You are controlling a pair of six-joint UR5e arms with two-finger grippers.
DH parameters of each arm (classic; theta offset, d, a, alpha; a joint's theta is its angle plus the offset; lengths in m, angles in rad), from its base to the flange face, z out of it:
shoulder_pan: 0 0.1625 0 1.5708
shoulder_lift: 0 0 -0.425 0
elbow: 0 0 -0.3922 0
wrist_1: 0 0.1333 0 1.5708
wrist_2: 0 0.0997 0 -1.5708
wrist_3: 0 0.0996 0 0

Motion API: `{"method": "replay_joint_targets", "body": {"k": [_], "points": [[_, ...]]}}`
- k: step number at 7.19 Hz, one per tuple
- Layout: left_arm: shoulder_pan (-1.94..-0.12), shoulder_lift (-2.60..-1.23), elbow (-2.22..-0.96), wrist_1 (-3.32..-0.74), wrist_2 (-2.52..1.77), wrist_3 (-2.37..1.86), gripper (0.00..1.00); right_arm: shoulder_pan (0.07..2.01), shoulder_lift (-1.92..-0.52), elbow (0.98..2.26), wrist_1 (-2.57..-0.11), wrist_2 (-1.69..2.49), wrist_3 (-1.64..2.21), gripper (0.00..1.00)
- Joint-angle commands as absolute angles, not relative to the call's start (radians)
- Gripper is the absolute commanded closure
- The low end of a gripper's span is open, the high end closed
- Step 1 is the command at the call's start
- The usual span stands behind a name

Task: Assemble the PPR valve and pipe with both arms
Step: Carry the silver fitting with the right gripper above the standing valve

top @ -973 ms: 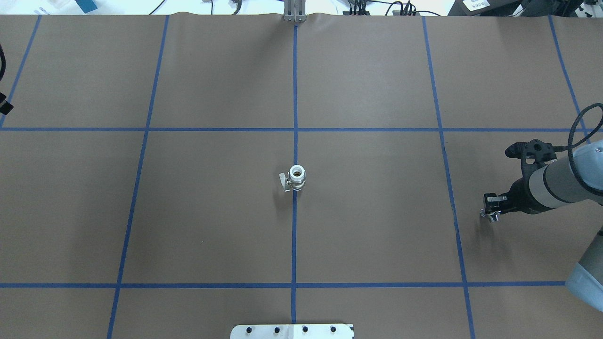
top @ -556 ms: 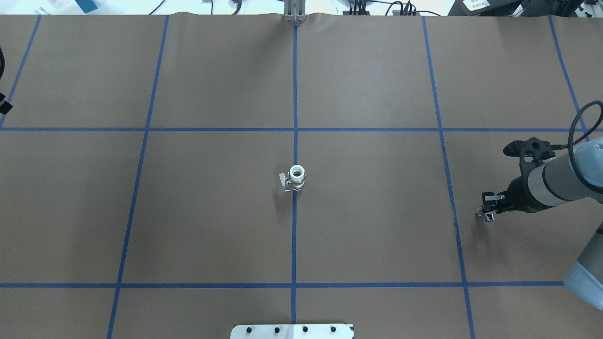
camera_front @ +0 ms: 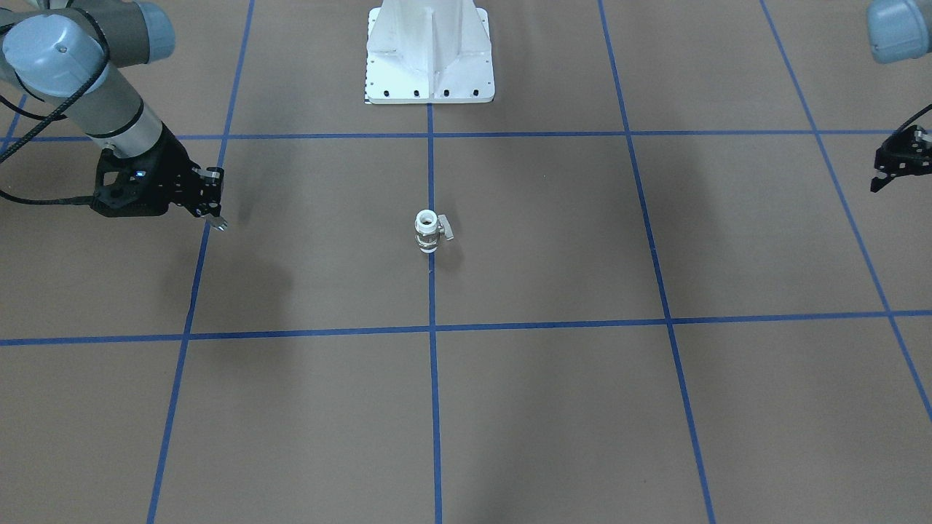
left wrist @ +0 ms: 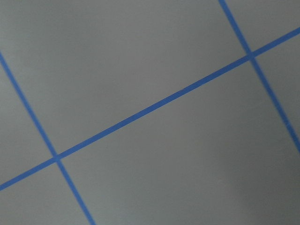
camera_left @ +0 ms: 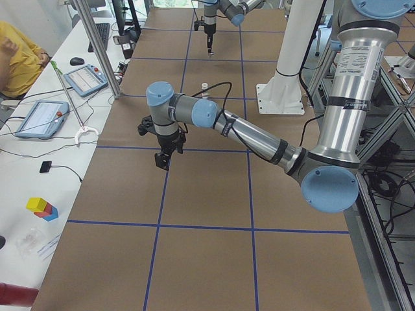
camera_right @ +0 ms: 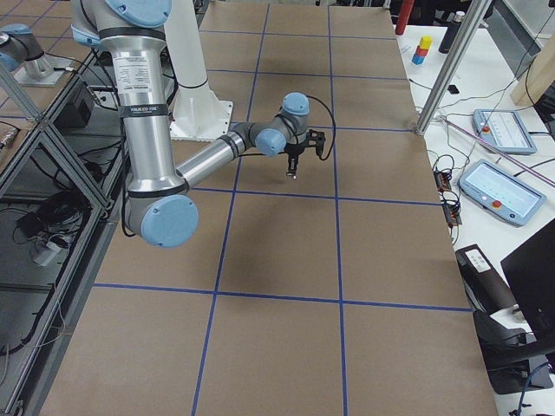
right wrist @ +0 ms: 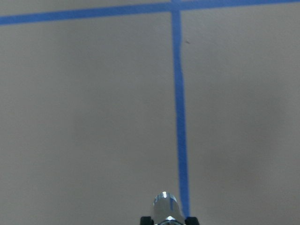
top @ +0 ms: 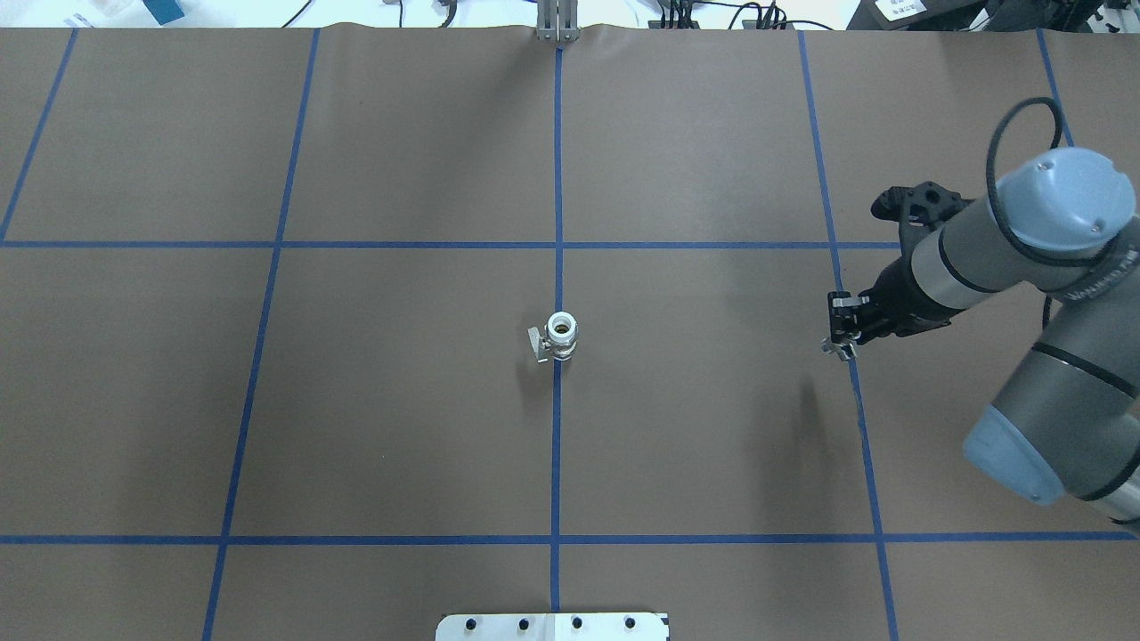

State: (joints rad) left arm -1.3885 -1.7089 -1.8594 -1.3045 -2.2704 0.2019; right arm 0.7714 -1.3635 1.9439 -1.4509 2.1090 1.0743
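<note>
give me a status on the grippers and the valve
Right gripper shut on pipe, up in the air. Left gripper far out at side, open. Valve upright at centre, untouched. Nothing seen between pipe and valve.

left claw (camera_front: 893, 169) cut by frame edge, pipe (right wrist: 165, 209) mostly hidden in right claw (top: 839, 343)

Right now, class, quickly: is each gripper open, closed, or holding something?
Left gripper: open.
Right gripper: closed, holding the small metal pipe.
</note>
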Motion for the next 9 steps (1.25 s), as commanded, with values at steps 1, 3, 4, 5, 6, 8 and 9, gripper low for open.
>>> {"method": "replay_joint_targets", "body": {"k": [1,3,4,5,6,8,9], "points": [[-1.535,-1.649,-1.751,-1.374,-2.266,0.224,0.00,0.775,-1.179,1.944,-1.600,2.114,1.165,1.00],[-1.563,-1.635,-1.665,-1.463,-2.269,0.204,0.00,0.764,-1.068,1.928,-1.621,2.114,1.302,1.00],[-1.563,-1.635,-1.664,-1.466,-2.269,0.166,0.00,0.753,-0.995,1.916,-1.679,2.112,1.340,1.00],[-1.562,-1.635,-1.664,-1.466,-2.270,0.163,0.00,0.735,-0.923,1.881,-1.721,2.108,1.388,1.00],[-1.563,-1.635,-1.661,-1.468,-2.272,0.163,0.00,0.700,-0.860,1.832,-1.729,2.080,1.447,1.00],[-1.562,-1.637,-1.663,-1.468,-2.272,0.163,0.00,0.646,-0.726,1.708,-1.780,2.014,1.515,1.00],[-1.562,-1.637,-1.663,-1.468,-2.273,0.163,0.00,0.618,-0.656,1.653,-1.855,1.985,1.516,1.00]]}}
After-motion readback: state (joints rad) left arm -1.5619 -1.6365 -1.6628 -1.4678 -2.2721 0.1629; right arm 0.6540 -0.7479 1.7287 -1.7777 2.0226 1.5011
